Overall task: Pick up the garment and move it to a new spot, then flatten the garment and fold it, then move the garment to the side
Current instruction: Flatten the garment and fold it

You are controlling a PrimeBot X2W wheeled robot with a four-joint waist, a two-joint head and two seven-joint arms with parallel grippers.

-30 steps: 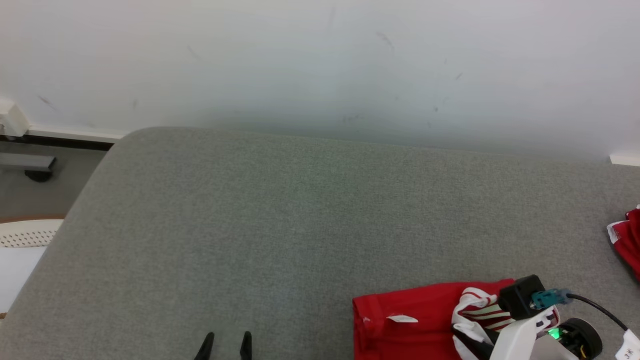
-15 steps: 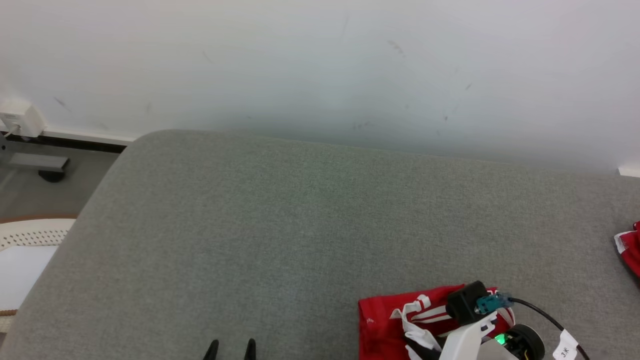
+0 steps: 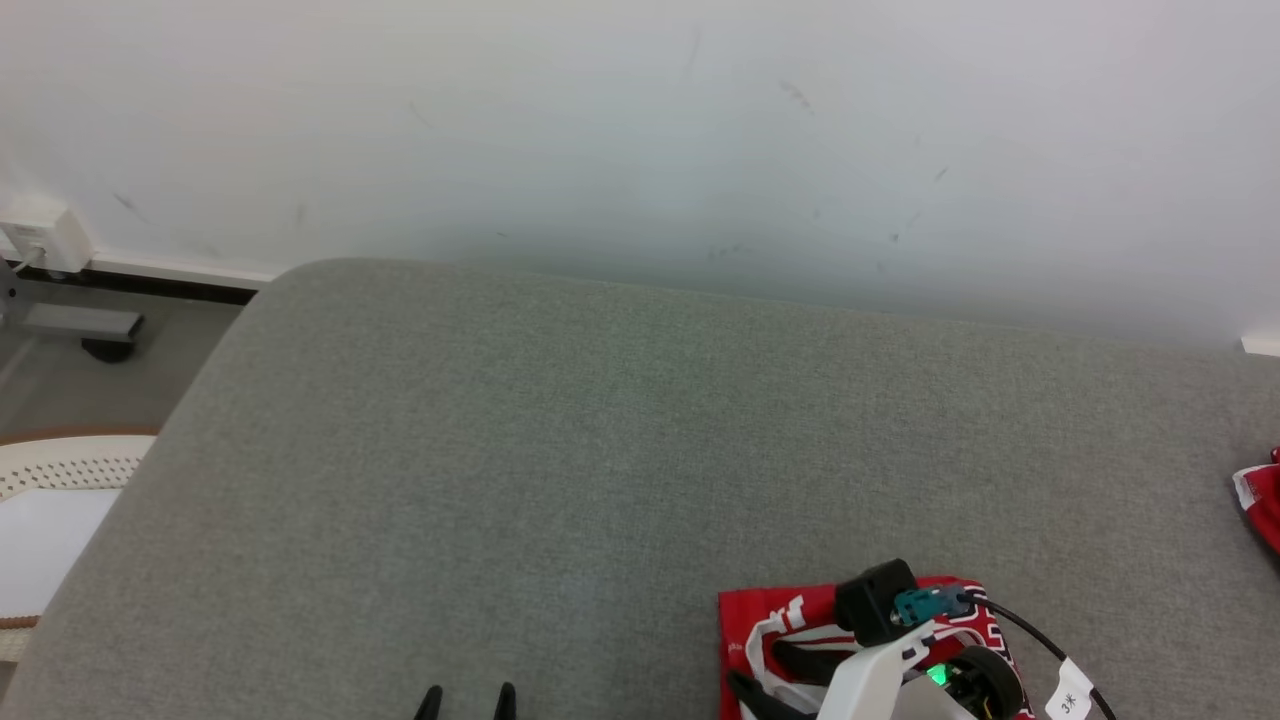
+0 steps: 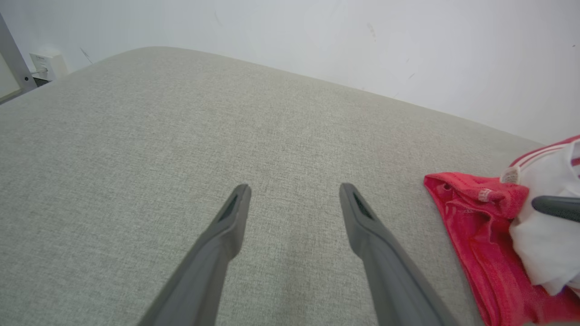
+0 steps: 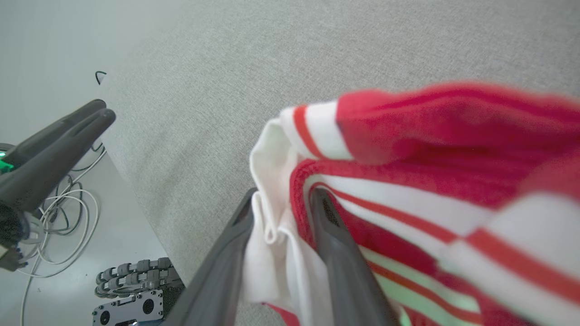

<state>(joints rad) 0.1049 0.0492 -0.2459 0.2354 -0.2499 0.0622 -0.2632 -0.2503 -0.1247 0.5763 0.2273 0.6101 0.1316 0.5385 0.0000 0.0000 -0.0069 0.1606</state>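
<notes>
**Folding the red garment over to the left**

Head view: the garment (image 3: pixel 790 615), red with white stripes, lies bunched at the bottom edge of the frame, right of centre, on the grey cloth-covered worktop (image 3: pixel 560 450). The right pincer (image 3: pixel 760 668) is down in it. Its two dark fingers look a little apart, but whether they are pinching cloth cannot be told from here. The left pincer (image 3: pixel 468 695) shows its tips at the bottom edge, left of centre, well apart from the garment. Another red cloth (image 3: pixel 1262 505) peeks in at the right edge.

Left wrist view: the left pincer (image 4: pixel 295 188) stands wide apart and empty above bare worktop. The garment (image 4: pixel 471 235) sits at the right of the frame as a rumpled red hem with white cloth heaped over it.

Right wrist view: a white fold of the garment (image 5: pixel 430 136) runs between the fingers of the right pincer (image 5: pixel 283 194), with red and white striped layers piled to the right. It is soft, thick knit, several layers deep.

The step looks like folding the garment, one end brought over the rest. To do it well, the right pincer should part fully and back straight out along its fingers, so the fold does not drag or snag. Both pincers can then straighten the edges and press the fold flat.
</notes>
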